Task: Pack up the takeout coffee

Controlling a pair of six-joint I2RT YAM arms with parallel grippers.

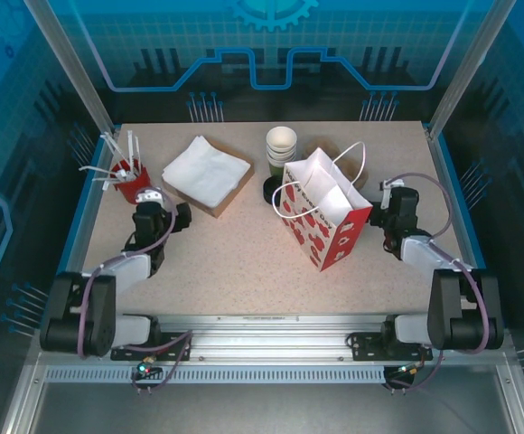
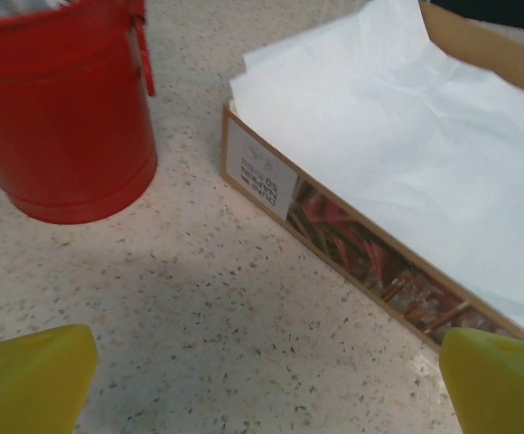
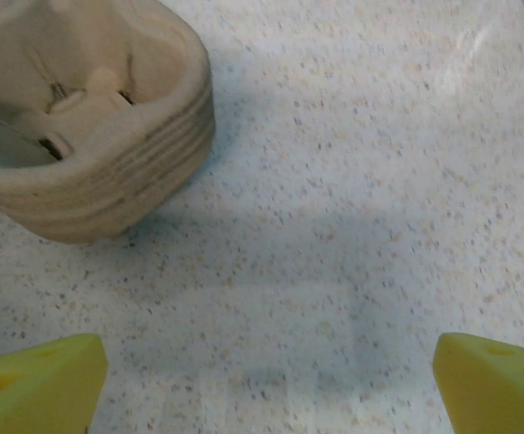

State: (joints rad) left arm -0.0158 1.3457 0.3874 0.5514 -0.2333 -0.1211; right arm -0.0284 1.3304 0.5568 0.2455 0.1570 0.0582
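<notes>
From above, the left gripper (image 1: pixel 154 196) is hovering low over the speckled table (image 1: pixel 235 262), just beside a red bucket (image 1: pixel 134 186) holding white sticks, with a flat box of white napkins (image 1: pixel 206 170) lying to its right. A stack of lidless cups (image 1: pixel 281 146) is standing behind a red-and-white gift bag (image 1: pixel 327 217), with black lids (image 1: pixel 272 191) piled at the bag's back corner. The right gripper (image 1: pixel 389 195) is hanging just past the bag's right side. Whether the takeout coffee is sitting inside the bag, I cannot tell. In the left wrist view, the left gripper (image 2: pixel 264 384) is spreading its yellow fingers (image 2: pixel 32 380) wide over bare table, facing the red bucket (image 2: pixel 63 117) and the napkin box (image 2: pixel 352 235). In the right wrist view, the right gripper (image 3: pixel 266 384) is likewise gaping wide and gripping nothing, with a stack of pulp cup carriers (image 3: pixel 108 136) resting ahead to its left.
</notes>
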